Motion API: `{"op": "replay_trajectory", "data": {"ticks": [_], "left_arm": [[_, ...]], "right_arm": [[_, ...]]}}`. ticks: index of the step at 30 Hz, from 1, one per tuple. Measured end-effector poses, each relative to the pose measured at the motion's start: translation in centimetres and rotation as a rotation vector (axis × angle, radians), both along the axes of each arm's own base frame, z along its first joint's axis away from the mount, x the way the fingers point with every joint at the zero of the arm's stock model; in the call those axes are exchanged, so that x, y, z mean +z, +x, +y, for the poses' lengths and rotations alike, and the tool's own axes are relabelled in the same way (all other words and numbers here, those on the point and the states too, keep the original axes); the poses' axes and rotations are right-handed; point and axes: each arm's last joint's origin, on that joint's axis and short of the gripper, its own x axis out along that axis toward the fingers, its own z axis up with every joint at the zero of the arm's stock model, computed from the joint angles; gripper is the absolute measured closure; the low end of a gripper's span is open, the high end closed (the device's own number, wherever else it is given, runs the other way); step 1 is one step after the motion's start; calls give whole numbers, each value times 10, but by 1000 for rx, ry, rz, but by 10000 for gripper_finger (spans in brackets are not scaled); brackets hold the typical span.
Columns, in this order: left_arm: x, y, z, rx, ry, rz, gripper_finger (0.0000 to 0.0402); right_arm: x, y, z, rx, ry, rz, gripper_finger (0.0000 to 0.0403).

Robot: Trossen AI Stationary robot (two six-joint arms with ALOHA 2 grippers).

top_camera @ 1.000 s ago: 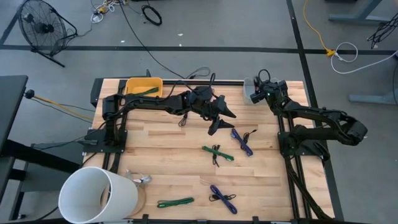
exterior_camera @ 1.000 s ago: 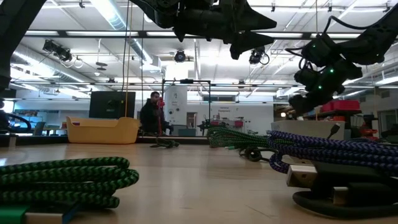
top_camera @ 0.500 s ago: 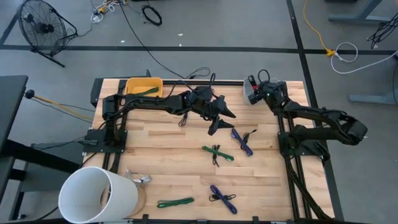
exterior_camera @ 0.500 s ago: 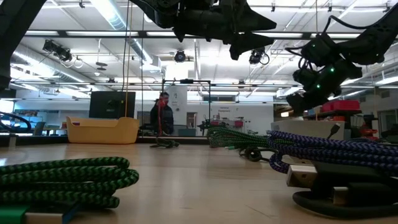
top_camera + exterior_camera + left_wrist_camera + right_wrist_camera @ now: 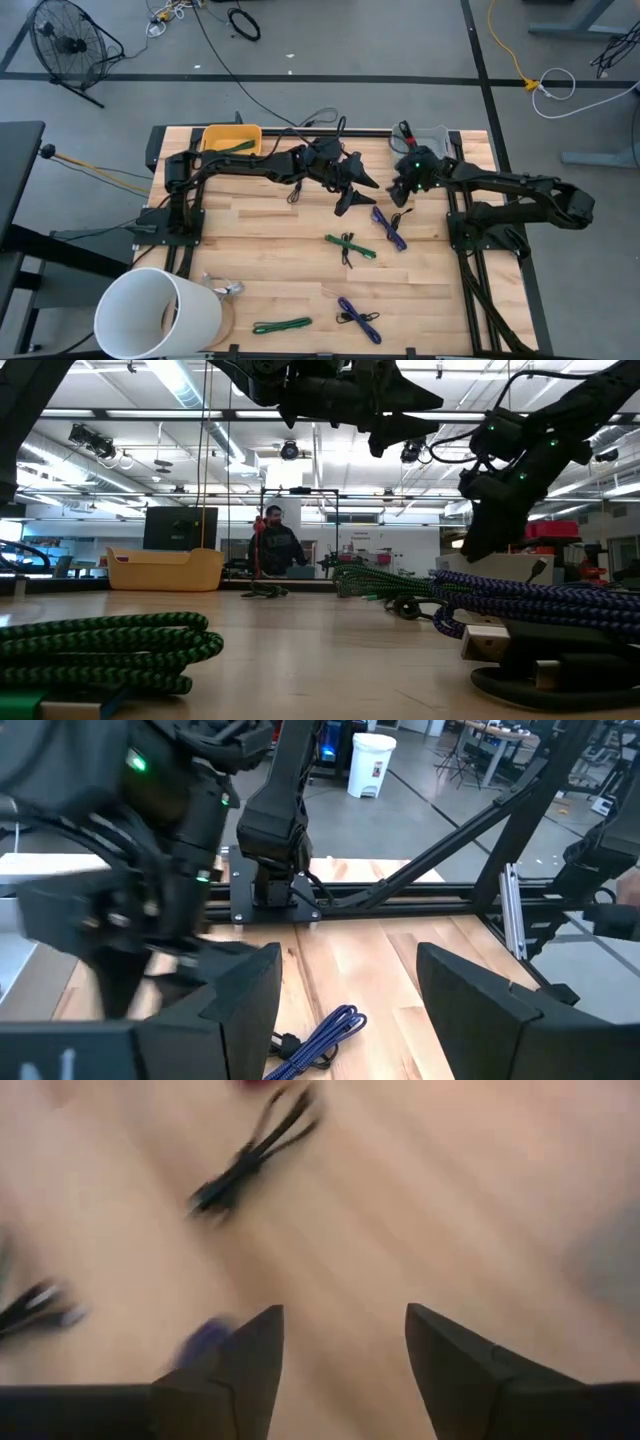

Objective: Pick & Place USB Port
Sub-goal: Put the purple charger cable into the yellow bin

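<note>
- Here, the wooden table (image 5: pixel 260 225) sits in the lower middle of the overhead view, and my two dark arms reach in from either side.
- A large white bucket (image 5: pixel 155 315) stands at the near left corner; a yellow bin (image 5: pixel 232 138) sits at the far edge, holding something green.
- A clear tray (image 5: pixel 440 135) sits at the far right edge, just beyond my right arm.
- My left gripper (image 5: pixel 352 190) hangs above the table's middle, fingers spread, holding nothing.
- My right gripper (image 5: pixel 400 190) hovers close beside it, fingers apart and empty.
- Just below both lies a purple USB cable (image 5: pixel 388 228); this looks like the next pick.
- Still loose on the table: a green cable (image 5: pixel 351 245), a second purple cable (image 5: pixel 358 317) and a second green cable (image 5: pixel 282 325).
- I judge the sorting mostly undone.
- My two grippers crowd each other over that cable, risking a bump.
</note>
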Motion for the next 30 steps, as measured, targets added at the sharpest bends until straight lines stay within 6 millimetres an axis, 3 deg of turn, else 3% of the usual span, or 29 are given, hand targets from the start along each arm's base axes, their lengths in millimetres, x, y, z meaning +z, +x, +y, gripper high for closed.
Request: {"op": "replay_trajectory", "data": {"ticks": [12,22,30], "left_arm": [[-1,0,0,1,-3,7,165],[-1,0,0,0,-2,7,165],[-1,0,0,0,-3,9,165]], "right_arm": [[-2,12,37,115,210,-9,192],[-5,21,69,116,165,44,192],[-20,29,87,70,106,138,192]]}}
